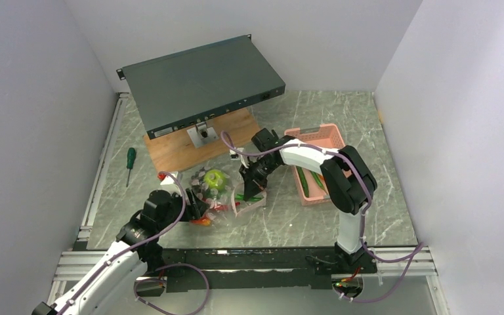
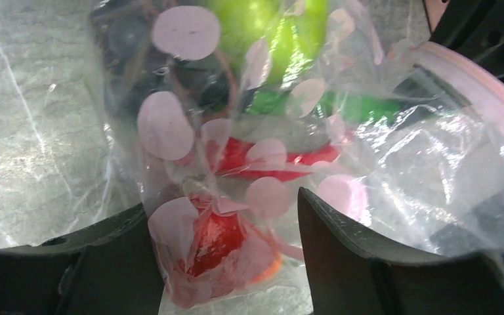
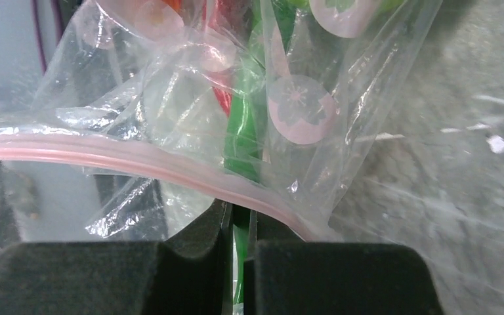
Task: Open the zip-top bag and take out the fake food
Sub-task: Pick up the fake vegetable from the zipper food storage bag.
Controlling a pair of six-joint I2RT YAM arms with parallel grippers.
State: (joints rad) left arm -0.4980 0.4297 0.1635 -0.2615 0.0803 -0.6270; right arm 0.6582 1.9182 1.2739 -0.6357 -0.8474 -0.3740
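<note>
The zip-top bag (image 1: 226, 200) lies mid-table, clear with pinkish dots, holding fake food: a green apple (image 1: 214, 178), dark grapes (image 2: 131, 59), red pieces (image 2: 213, 239). My left gripper (image 1: 193, 209) stands open at the bag's near-left end. In the left wrist view the bag's corner (image 2: 190, 262) with a red piece sits loosely between its fingers (image 2: 341, 249). My right gripper (image 1: 249, 190) is at the bag's right end, at the pink zip strip (image 3: 105, 154). Its jaws are shut on a long green pod (image 3: 243, 131) that runs down between them.
A pink slotted basket (image 1: 321, 138) with green pods (image 1: 304, 180) stands right of the bag, under my right arm. Behind are a dark flat case (image 1: 200, 82) on a wooden board (image 1: 177, 151) and a green-handled screwdriver (image 1: 130, 157) at the left.
</note>
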